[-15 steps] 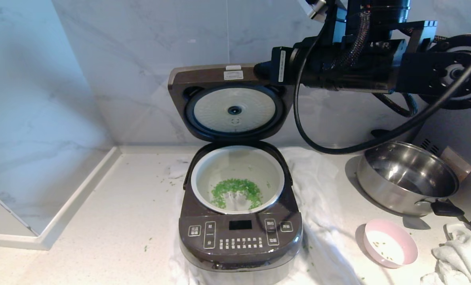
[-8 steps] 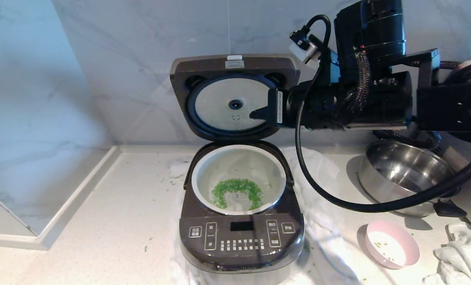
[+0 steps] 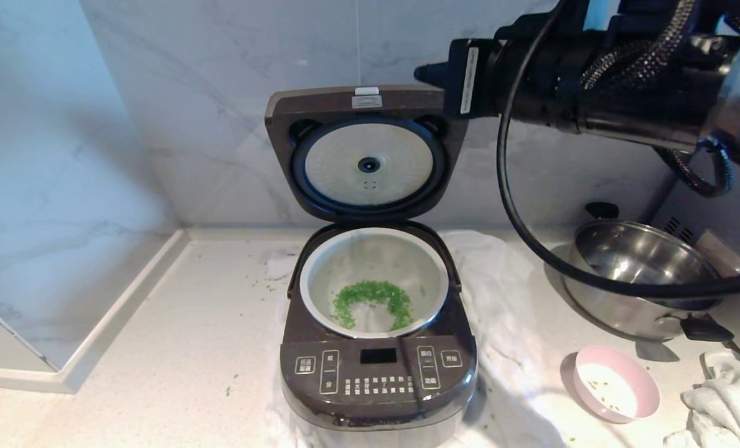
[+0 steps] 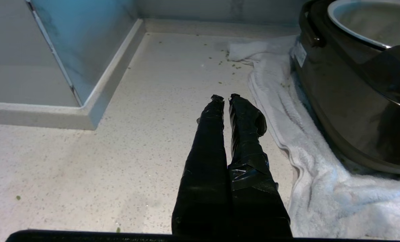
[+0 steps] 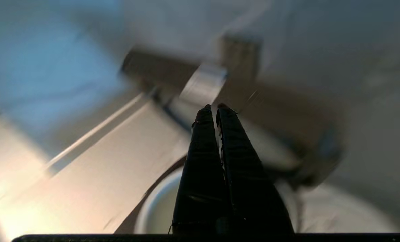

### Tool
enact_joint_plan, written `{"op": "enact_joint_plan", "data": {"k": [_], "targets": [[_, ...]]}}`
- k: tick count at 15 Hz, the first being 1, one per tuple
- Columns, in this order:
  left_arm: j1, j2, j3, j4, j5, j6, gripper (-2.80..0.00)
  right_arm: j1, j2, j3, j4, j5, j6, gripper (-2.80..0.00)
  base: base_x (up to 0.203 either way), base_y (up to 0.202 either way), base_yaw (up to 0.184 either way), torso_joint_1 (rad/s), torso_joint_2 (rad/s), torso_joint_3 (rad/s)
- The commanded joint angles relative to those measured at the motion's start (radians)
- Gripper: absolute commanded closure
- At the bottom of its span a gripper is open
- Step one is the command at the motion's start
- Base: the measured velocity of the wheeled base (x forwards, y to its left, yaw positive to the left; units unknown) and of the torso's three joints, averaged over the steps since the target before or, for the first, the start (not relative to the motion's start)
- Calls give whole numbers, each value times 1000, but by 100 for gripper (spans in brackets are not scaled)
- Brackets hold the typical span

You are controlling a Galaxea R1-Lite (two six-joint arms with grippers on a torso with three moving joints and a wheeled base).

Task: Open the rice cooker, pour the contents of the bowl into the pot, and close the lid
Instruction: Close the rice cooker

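White speckled counter (image 3: 177,348) in a marble-tiled corner, low step on the left. Cooker (image 3: 377,379) sits on a white towel (image 3: 500,298) mid-counter, front panel facing the robot. Lid (image 3: 366,152) stands fully up against the back wall, round perforated plate showing. Pot (image 3: 373,280) is seated in the cooker; the green bits (image 3: 370,302) lie in a horseshoe on its floor. A few stray flecks are on the counter left of the cooker.

Right gripper (image 3: 421,72) is up high, level with the lid's top right corner and just beside it; can't tell if it touches. Fingers (image 5: 205,134) are pinched together on nothing; the right wrist view is motion-blurred.

Left gripper (image 4: 224,98) is low over bare counter left of the cooker, beside the towel edge, clenched with nothing in it; out of the head view.

Bowl (image 3: 616,384) is upright on the counter to the right and nearer the robot, well apart from the cooker, only a few flecks inside. Steel pan (image 3: 643,280) is behind the bowl. Crumpled cloth (image 3: 727,398) sits at the right edge.
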Motion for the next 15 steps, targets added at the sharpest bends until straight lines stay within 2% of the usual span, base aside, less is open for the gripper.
{"op": "enact_joint_plan", "data": {"k": [1, 3, 4, 6, 10, 13, 15], "targets": [[0, 0, 6, -1, 0, 0, 0, -51, 47, -25, -61, -37, -49, 0, 0, 0, 0, 0, 0, 0], [0, 0, 6, -1, 0, 0, 0, -146, 97, -60, -131, -41, -70, 0, 0, 0, 0, 0, 0, 0], [0, 0, 6, -1, 0, 0, 0, -186, 118, -68, -151, -10, -69, 0, 0, 0, 0, 0, 0, 0], [0, 0, 6, -1, 0, 0, 0, -232, 150, -72, -163, 120, -30, 0, 0, 0, 0, 0, 0, 0], [0, 0, 6, -1, 0, 0, 0, -225, 195, -149, -154, 206, -11, 0, 0, 0, 0, 0, 0, 0], [0, 0, 6, -1, 0, 0, 0, -200, 177, -135, -82, 204, -8, 0, 0, 0, 0, 0, 0, 0], [0, 0, 6, -2, 0, 0, 0, -200, 160, -73, -67, 201, -7, 0, 0, 0, 0, 0, 0, 0]]}}
